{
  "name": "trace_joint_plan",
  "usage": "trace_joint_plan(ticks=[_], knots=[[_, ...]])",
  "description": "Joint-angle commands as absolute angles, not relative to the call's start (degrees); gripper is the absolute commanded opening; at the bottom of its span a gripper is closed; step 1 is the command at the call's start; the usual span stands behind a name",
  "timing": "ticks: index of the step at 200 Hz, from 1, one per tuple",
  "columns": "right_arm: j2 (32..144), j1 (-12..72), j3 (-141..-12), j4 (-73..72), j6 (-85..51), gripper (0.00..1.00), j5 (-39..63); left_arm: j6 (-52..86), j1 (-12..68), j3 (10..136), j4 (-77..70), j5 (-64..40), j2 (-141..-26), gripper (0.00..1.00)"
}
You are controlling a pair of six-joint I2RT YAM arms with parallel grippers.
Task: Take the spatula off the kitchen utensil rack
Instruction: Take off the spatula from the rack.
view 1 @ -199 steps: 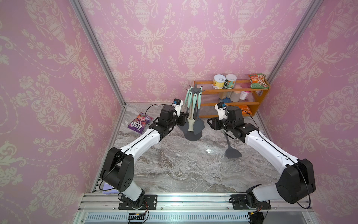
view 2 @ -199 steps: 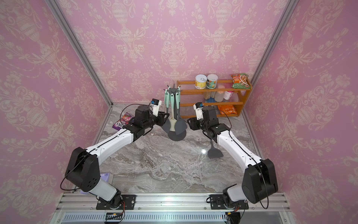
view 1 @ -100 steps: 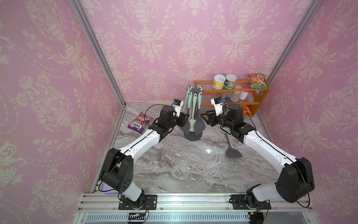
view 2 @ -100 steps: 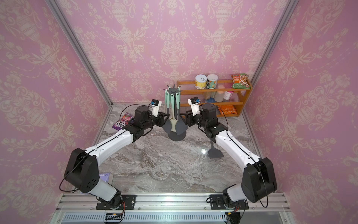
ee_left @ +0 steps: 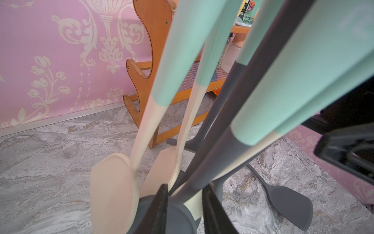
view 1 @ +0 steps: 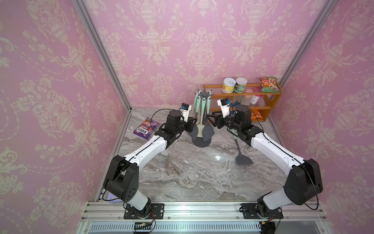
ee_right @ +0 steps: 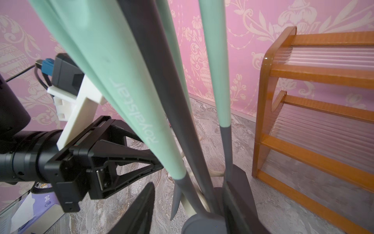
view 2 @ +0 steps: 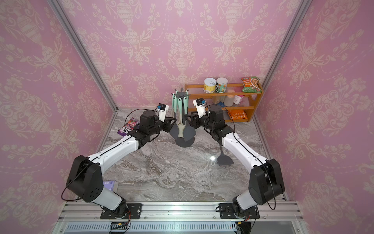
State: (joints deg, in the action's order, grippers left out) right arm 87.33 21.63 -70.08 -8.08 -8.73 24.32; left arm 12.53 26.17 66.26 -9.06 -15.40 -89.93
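- kitchen utensil rack (view 1: 200,143): upright at back-centre of the marble table (view 1: 192,178), disc base flat. The orange shelf (view 1: 253,94) stands just behind it to the right, with the back wall close behind.
- Hanging utensils (view 1: 208,132): mint handles on the top hooks, grey and cream blades down near the base, crowded around the pole.
- One dark grey spatula (view 1: 243,160) lies flat on the table, well apart from the rack. Its blade points toward the front and its handle runs under the right wrist.
- left gripper (view 1: 193,124): level on the rack's left side, at shaft height. In the left wrist view its fingers (ee_left: 162,206) sit narrowly either side of grey shafts. Can't tell if it's clamped.
- right gripper (view 1: 210,121): opposite side, jaws apart. In the right wrist view its fingers (ee_right: 141,208) straddle the grey shafts with a gap showing, nothing gripped.
- Room: tight at the rack, with the two tips facing each other across it. Bare marble across centre and front. A candy bag (view 1: 146,128) lies near the left wall, and the shelf fills the back-right corner.
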Motion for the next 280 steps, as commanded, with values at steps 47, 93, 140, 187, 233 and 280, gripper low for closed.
trace_joint_plan(ticks=[47, 93, 140, 187, 233, 280], knots=[[90.2, 22.3, -73.2, -8.8, -6.7, 0.56, 24.4, 11.9, 26.5, 66.0, -12.6, -19.8, -89.4, 0.18], [91.0, 22.6, -73.5, -8.5, -6.4, 0.49, 24.3, 11.6, 26.5, 66.8, -12.4, -21.3, -90.1, 0.08], [90.7, 22.8, -73.3, -7.4, -5.6, 0.36, 23.0, 11.0, 26.5, 66.8, -12.1, -21.3, -89.8, 0.08], [89.1, 23.2, -73.3, -5.7, -4.3, 0.12, 20.7, 10.6, 26.5, 67.0, -11.3, -20.6, -89.6, 0.07], [86.9, 23.6, -74.8, -1.6, -2.2, 0.05, 19.3, 10.8, 26.5, 67.0, -11.3, -19.9, -89.8, 0.07], [86.2, 23.9, -76.0, 2.7, 0.2, 0.04, 17.6, 11.3, 26.5, 65.2, -14.9, -22.2, -89.4, 0.09]])
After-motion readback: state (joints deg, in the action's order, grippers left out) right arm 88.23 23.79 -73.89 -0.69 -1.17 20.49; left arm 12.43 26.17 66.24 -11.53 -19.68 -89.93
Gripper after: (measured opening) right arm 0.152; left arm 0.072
